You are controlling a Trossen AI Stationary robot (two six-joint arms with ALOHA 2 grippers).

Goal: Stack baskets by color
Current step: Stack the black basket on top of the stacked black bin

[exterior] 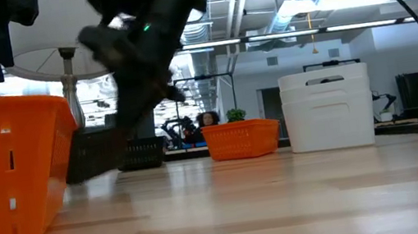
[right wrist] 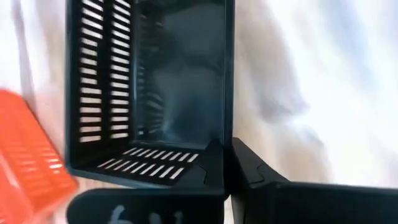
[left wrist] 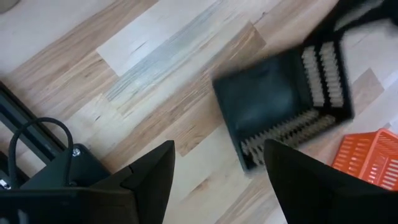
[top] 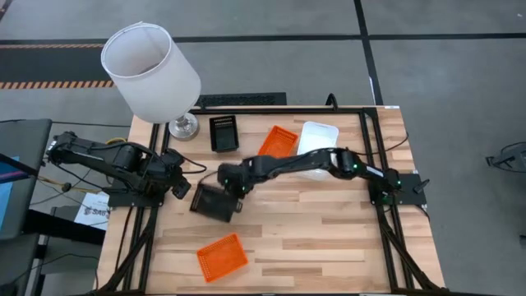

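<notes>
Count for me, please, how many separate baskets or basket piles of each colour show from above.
Black mesh-walled plastic baskets: 2, the back black basket and the front black basket gripped by the right gripper.
Orange mesh-walled plastic baskets: 2, the back orange basket and the front orange basket.
White plastic basket pile: 1.
Total: 5.
</notes>
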